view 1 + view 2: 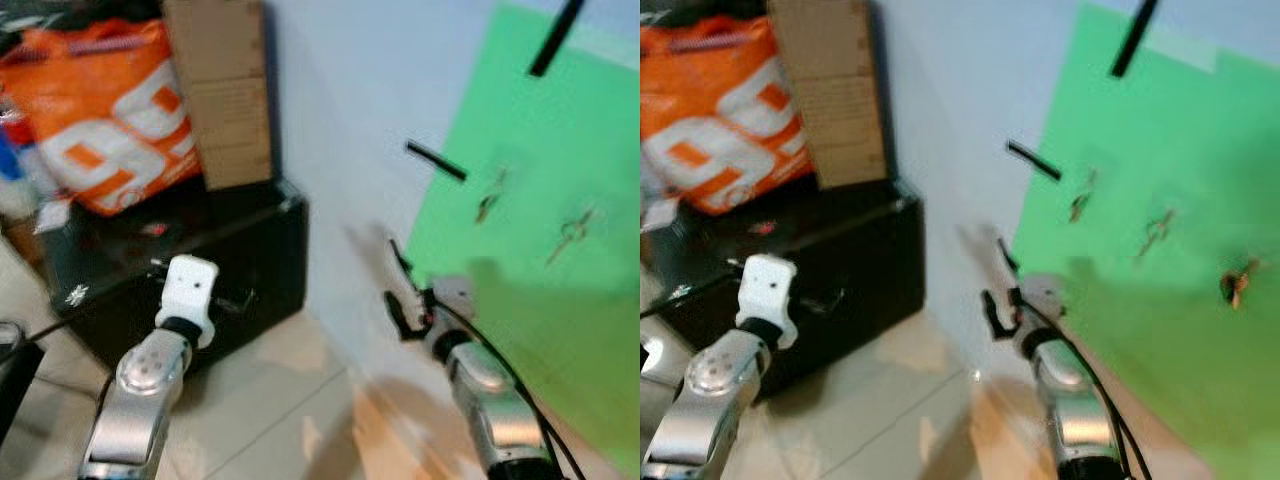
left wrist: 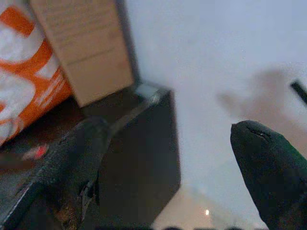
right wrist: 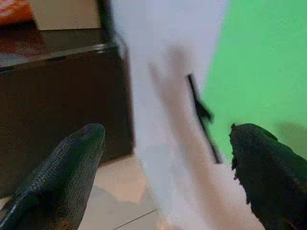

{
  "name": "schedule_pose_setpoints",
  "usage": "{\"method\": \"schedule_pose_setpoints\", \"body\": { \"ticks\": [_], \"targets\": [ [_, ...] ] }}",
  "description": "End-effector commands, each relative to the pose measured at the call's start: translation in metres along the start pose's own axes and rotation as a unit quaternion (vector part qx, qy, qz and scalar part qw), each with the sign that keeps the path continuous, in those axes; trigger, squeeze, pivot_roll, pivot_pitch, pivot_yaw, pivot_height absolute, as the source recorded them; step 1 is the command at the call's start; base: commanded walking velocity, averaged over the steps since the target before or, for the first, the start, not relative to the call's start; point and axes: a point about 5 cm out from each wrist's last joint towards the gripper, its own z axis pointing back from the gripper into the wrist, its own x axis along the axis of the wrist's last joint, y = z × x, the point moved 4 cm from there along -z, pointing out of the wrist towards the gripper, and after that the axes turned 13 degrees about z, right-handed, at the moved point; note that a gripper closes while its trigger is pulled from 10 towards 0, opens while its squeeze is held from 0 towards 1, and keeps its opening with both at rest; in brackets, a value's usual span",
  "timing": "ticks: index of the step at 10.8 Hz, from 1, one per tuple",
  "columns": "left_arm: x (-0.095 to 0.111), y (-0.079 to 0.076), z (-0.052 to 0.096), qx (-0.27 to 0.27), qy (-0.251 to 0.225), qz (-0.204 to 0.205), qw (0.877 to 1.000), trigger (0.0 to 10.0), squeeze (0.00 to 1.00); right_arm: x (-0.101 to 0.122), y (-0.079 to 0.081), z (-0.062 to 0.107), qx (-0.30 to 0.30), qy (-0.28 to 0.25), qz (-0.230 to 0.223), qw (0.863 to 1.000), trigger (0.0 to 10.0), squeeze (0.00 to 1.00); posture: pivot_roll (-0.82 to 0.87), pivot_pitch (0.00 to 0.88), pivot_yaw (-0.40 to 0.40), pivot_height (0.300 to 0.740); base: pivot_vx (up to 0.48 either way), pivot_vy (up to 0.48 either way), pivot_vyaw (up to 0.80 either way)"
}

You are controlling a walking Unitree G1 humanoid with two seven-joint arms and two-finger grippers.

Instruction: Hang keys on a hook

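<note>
Oddly, only the orange bag's (image 1: 100,110) white print resembles "99".

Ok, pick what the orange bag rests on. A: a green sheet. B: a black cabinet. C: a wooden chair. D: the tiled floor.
B: the orange bag sits on top of the black cabinet, beside a cardboard box, well above the floor.
</note>
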Motion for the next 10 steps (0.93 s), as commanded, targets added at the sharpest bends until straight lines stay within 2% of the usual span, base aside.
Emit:
{"method": "schedule_pose_setpoints", "body": {
  "ticks": [1, 3, 8, 10],
  "targets": [
    [0.003, -0.009, -0.002, -0.011, -0.007, 0.001, 1.000, 10.0, 0.20, -0.005, -0.013, 0.003, -0.018, 0.006, 0.003, 1.000, 10.0, 1.00, -0.05, 0.000, -0.035, 0.740, 0.390, 0.000, 0.00],
    [0.006, -0.009, -0.003, -0.009, -0.013, 0.008, 1.000, 10.0, 0.20, 0.001, -0.015, 0.000, -0.014, -0.001, 0.014, 1.000, 10.0, 1.00, -0.06, 0.000, -0.042, 0.740, 0.390, 0.000, 0.00],
    [0.006, -0.007, -0.004, -0.010, -0.013, 0.012, 1.000, 10.0, 0.21, 0.007, -0.014, -0.001, -0.013, -0.012, 0.018, 1.000, 10.0, 1.00, -0.05, 0.000, -0.038, 0.740, 0.403, 0.000, 0.75],
    [0.006, -0.007, -0.005, -0.010, -0.012, 0.013, 1.000, 10.0, 0.21, 0.006, -0.014, -0.001, -0.013, -0.011, 0.017, 1.000, 10.0, 1.00, -0.06, 0.000, -0.037, 0.740, 0.401, 0.000, 0.00]
  ]
}}
